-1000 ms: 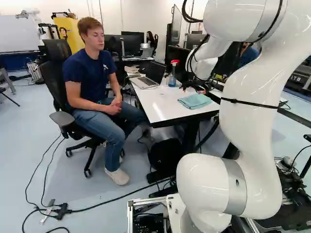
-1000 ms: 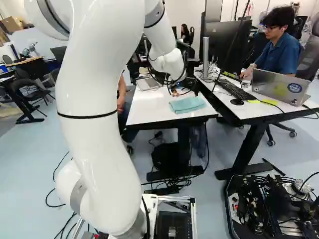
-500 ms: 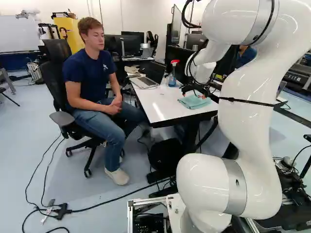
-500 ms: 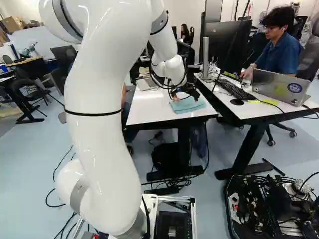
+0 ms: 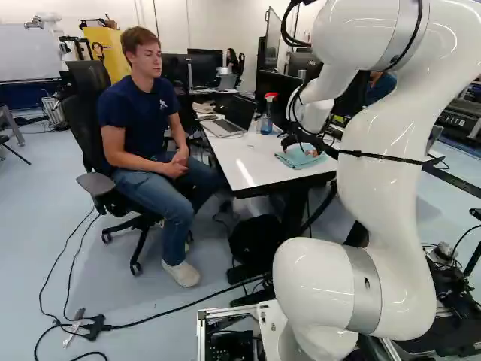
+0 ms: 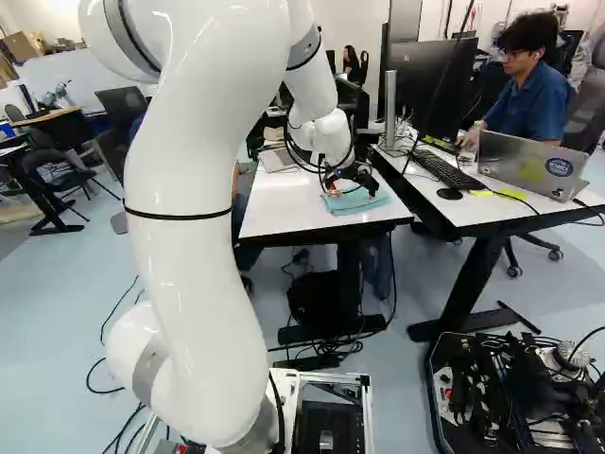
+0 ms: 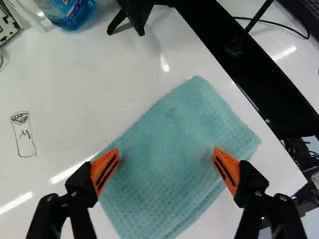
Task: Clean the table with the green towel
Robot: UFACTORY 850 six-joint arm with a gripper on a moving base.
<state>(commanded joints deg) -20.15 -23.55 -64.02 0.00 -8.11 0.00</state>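
Note:
My gripper (image 6: 351,188) is low over the folded green towel (image 6: 359,203) near the table's edge in the right base view. In the wrist view the gripper (image 7: 165,167) stands wide open, its orange pads (image 7: 104,172) on either side of the towel's middle. The light teal towel (image 7: 167,134) spreads flat between and ahead of them, with nothing pinched. Whether the fingertips touch the cloth, I cannot tell. A small black marker drawing (image 7: 23,135) is on the white table (image 7: 75,84), off to one side of the towel.
A spray bottle (image 5: 267,114) with a red head and an open laptop (image 5: 228,120) stand farther back on the table. A person (image 5: 154,143) sits at its left side. A second desk with a monitor (image 6: 430,85) and laptop (image 6: 529,166) adjoins on the right.
The arm has lowered, bringing the open gripper from higher above the towel to just over it. The towel and the base have stayed put.

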